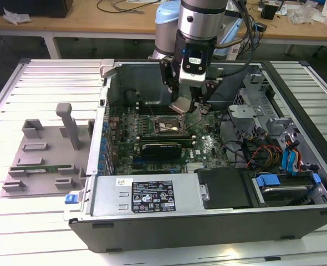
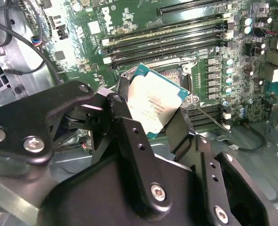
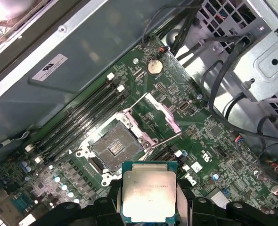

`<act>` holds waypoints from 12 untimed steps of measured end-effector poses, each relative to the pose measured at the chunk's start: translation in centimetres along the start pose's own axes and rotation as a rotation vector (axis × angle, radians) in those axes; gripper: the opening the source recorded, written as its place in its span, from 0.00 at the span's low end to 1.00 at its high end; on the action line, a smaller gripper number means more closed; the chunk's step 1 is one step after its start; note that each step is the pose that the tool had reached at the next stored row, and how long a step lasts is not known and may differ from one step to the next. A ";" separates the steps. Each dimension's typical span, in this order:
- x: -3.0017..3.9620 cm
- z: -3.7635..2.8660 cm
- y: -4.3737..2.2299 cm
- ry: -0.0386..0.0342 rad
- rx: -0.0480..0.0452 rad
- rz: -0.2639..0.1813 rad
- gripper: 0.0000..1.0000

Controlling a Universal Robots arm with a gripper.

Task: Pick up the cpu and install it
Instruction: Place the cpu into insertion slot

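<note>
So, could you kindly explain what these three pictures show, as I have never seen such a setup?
A robot arm reaches into an open computer case lying on a slatted table; that picture comes from a camera off the arm. The other two come from cameras riding near its wrist. Its pincer is shut on the cpu, a small silvery square chip, held above the motherboard. The socket stands open and empty. A grey parts tray sits on the exterior view's left.

Even bright light; glare on metal cage [image 3: 266,66]
</note>
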State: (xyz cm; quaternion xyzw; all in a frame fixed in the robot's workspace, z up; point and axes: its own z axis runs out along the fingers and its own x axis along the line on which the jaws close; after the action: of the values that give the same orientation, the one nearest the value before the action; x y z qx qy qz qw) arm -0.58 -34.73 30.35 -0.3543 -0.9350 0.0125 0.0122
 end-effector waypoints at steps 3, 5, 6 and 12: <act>0.00 0.00 0.00 0.0008 -0.0003 0.027 0.55; 0.00 0.01 0.00 0.0012 -0.0005 0.036 0.55; 0.00 0.01 0.00 0.0015 -0.0007 0.047 0.55; 0.00 0.01 0.00 0.0020 -0.0009 0.061 0.55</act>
State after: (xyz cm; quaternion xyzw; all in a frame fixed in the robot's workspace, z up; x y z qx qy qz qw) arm -0.58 -34.73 30.34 -0.3827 -0.9237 0.0121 0.0126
